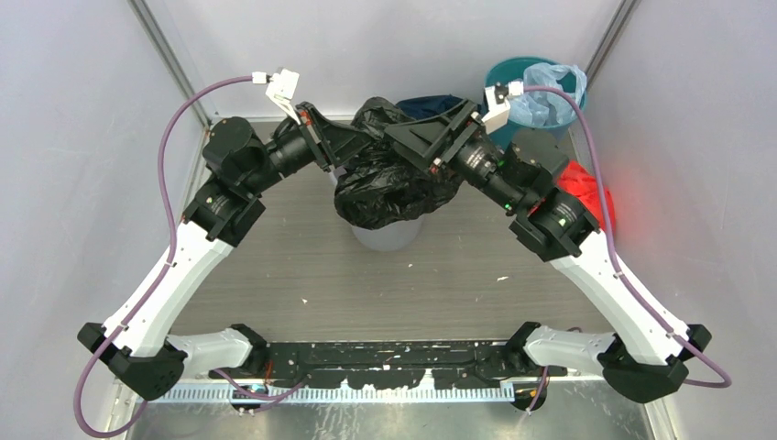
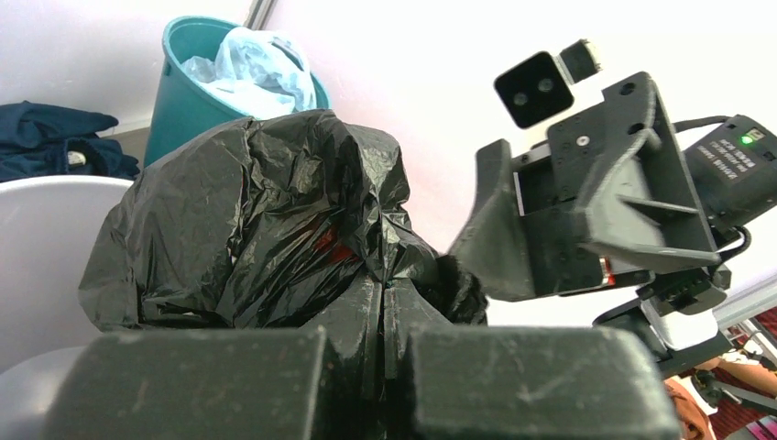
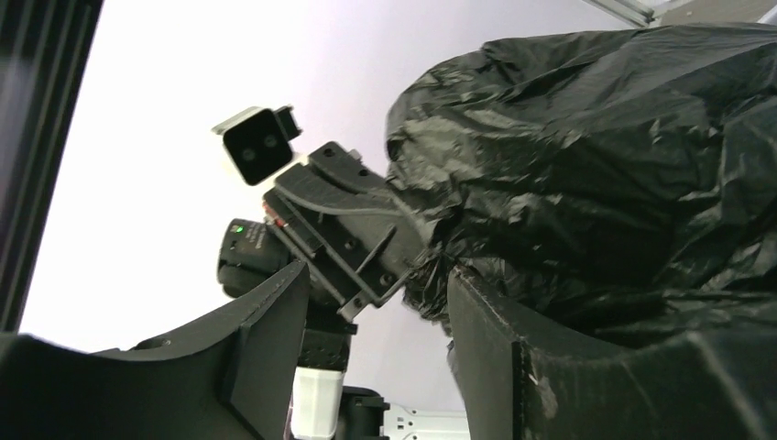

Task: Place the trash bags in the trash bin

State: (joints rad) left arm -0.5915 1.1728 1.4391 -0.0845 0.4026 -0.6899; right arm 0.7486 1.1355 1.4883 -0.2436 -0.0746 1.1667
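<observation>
Left wrist view: my left claw (image 2: 385,353) is pressed together, pinching a fold of the large, thin, crinkly, glossy black plastic trash bag (image 2: 257,211). My right claw (image 3: 376,293) stands spread just beside it, gripping nothing. The bag bulges over the mouth of the round, tapered, smooth light grey plastic bin (image 1: 385,238). I judge it light, limp and slippery, so gathered folds should hold best.

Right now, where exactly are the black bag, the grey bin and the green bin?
black bag (image 1: 389,183): overhead view, middle of its crumpled bulk.
grey bin (image 1: 385,238): overhead view, near wall showing below the bag.
green bin (image 2: 174,96): left wrist view, its outer wall.
</observation>
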